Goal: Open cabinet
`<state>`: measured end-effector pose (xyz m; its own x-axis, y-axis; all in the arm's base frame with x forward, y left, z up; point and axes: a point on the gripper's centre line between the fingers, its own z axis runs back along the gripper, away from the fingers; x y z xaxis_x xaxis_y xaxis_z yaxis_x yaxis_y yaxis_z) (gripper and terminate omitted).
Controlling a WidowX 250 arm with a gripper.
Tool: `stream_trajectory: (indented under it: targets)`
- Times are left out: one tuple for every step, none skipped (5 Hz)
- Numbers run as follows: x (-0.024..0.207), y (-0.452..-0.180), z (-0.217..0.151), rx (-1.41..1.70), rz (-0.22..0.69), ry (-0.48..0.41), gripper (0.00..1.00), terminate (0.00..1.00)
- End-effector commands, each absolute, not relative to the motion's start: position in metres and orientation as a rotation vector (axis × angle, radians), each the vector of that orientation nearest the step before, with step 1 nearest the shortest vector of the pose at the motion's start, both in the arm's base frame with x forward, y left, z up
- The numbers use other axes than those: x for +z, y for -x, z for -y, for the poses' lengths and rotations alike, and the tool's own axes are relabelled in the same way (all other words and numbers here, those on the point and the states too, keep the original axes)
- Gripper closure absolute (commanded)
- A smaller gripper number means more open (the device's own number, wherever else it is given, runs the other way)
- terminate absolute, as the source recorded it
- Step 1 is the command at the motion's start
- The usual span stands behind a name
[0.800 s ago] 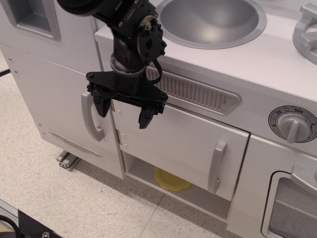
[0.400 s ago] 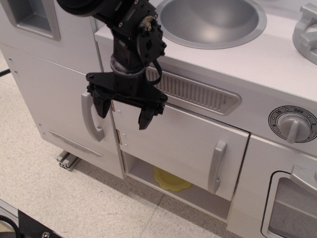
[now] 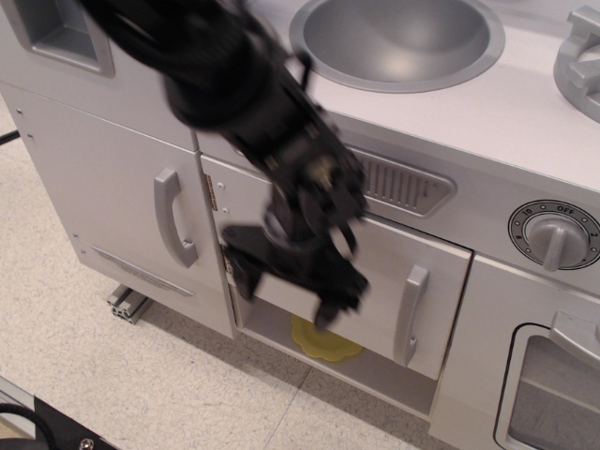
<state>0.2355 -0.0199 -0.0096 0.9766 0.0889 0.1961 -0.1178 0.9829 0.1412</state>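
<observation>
The gripper point(image 3: 286, 291) is smeared by motion blur in front of the cabinet point(image 3: 375, 281), its two fingers pointing down and standing apart with nothing between them, so it reads as open and empty. One finger point(image 3: 246, 277) is by the cabinet door's left, hinged edge and the other point(image 3: 328, 307) hangs over the door's lower edge; whether either touches the door cannot be told through the blur. The black arm point(image 3: 216, 75) slants down from the upper left across the counter front. The cabinet sits in the middle of the white toy kitchen, under a ribbed grey vent point(image 3: 403, 185) and below the round sink point(image 3: 398, 37). Its wide door is only slightly ajar, with a short grey handle point(image 3: 411, 314) near its right edge, well right of the gripper. Beneath the door a strip of the white shelf shows, with something yellow point(image 3: 323, 339) on it. To the left is a taller door with a longer loop handle point(image 3: 173, 230); to the right are a dial point(image 3: 555, 234) and part of an oven window point(image 3: 553, 394).
</observation>
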Motion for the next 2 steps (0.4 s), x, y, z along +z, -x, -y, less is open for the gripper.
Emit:
stream_trajectory:
  targets:
    - [-0.024, -0.246, 0.068, 0.031, 0.228, -0.074, 0.00, 0.00]
    - [-0.025, -0.262, 0.079, 0.035, 0.271, -0.043, 0.00, 0.00]
